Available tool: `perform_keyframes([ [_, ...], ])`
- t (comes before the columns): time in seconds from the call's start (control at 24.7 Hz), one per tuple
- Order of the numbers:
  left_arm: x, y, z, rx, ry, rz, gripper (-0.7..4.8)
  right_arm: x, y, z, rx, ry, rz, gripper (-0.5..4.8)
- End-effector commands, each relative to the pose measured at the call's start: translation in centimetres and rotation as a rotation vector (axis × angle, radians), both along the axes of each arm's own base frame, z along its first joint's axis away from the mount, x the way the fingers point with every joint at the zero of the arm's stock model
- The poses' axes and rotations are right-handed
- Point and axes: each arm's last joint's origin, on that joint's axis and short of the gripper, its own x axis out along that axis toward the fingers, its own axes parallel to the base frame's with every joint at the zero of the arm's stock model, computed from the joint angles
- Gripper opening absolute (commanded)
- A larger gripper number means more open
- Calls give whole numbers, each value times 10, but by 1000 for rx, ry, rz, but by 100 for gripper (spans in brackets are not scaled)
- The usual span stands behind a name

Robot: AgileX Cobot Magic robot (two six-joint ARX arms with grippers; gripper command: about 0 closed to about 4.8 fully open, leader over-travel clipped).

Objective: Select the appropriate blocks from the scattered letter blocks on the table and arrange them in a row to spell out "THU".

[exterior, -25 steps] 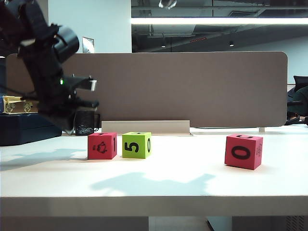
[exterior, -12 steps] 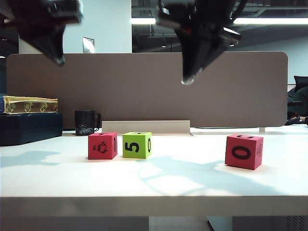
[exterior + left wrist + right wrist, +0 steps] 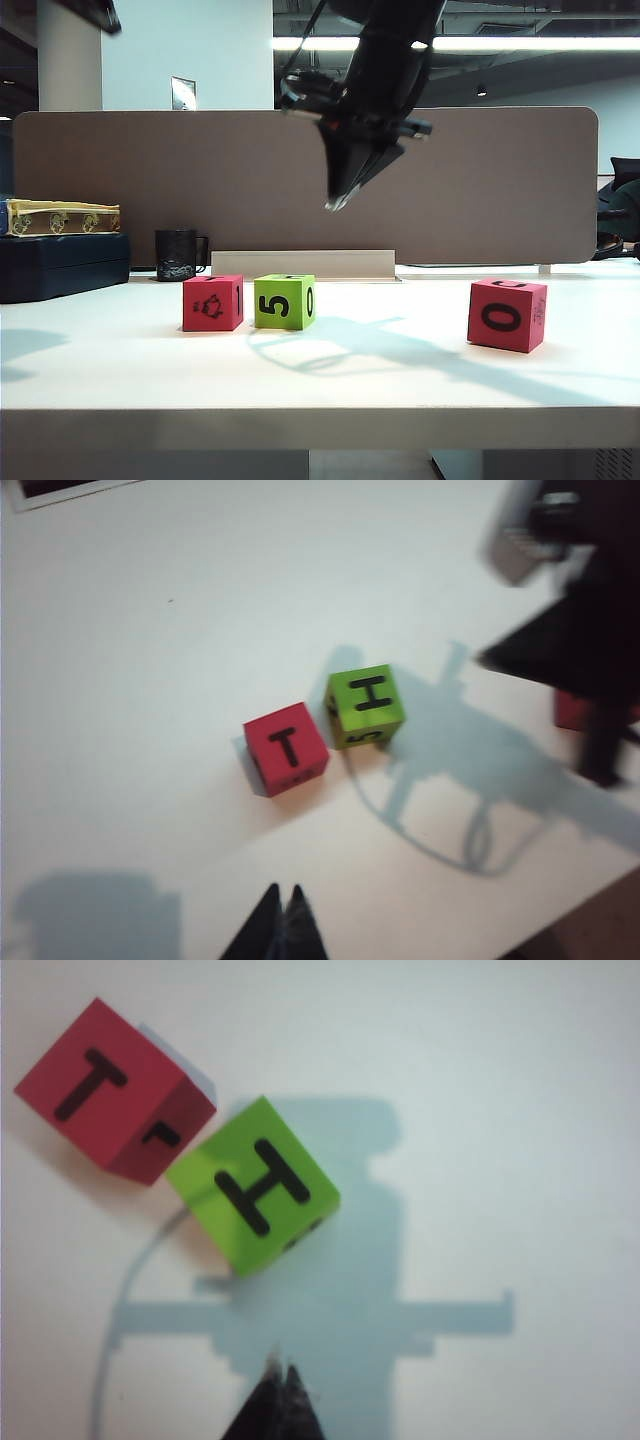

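Red T block (image 3: pixel 285 747) and green H block (image 3: pixel 365 705) sit just beside each other mid-table (image 3: pixel 330 385), T and H facing up. Third red block (image 3: pixel 507 315) stands well apart on the right, its top letter unreadable. Right gripper (image 3: pixel 340 200), jaws pinched together, empty, hangs above the pair. Left gripper (image 3: pixel 282 920), also closed and empty, is high, nearly out of the exterior view. Risks: closed tips descending could knock H out of line; third block may not show U upward; placing it could bump the row.
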Motion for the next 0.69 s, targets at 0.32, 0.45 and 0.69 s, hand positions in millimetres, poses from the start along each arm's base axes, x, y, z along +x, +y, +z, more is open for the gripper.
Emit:
perform_keyframes([
  [0.32,-40,12,19,-42,-38,12,-6,25,13,-27,8,22,5,8],
  [0.45,-43,12,19,-60,-27,-2,-6,31,9,-29,17,14,-7,195],
  [0.69,-43,13,18,-63,-14,3,-6,36,8,-27,43,-17,-12,198],
])
